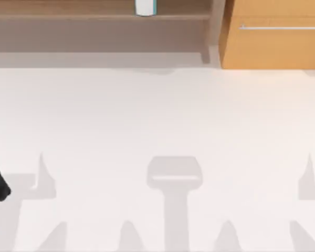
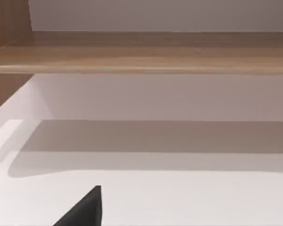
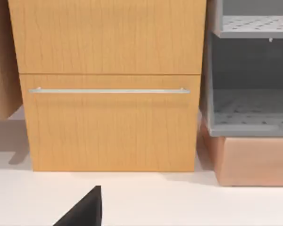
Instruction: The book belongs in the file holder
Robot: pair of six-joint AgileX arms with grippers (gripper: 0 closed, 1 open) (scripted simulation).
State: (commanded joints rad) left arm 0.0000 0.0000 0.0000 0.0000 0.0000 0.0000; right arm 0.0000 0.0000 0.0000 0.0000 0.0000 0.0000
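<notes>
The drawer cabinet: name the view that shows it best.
The right wrist view: the drawer cabinet faces the camera, with its handle and both front panels plain. The top view catches its corner at the far right. The left wrist view faces the wooden shelf.

Matt white table [image 1: 157, 115], wood-grain cabinet [image 3: 108, 84], metal handle [image 3: 108, 91].

A wooden shelf [image 2: 146, 59] spans above the white table [image 2: 188, 202]; a dark tip of the left gripper [image 2: 85, 212] shows.
</notes>
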